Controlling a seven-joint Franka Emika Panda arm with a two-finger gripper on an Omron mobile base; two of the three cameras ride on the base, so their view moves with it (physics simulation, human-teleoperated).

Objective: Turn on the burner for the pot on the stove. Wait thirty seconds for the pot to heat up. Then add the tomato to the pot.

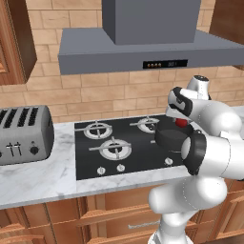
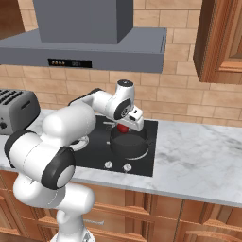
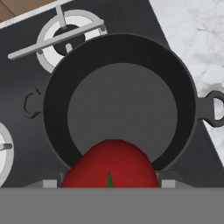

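No writing can be read. One tomato [image 3: 110,165] is pinched in the gripper [image 2: 124,126], hanging over the one pot [image 3: 120,103] on the stove [image 1: 90,159]. One toaster [image 1: 21,134] stands on the table [image 2: 198,156].

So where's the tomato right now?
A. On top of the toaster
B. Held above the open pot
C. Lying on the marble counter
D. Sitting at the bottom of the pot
B: the end effector holds the tomato over the pot, whose inside is bare.
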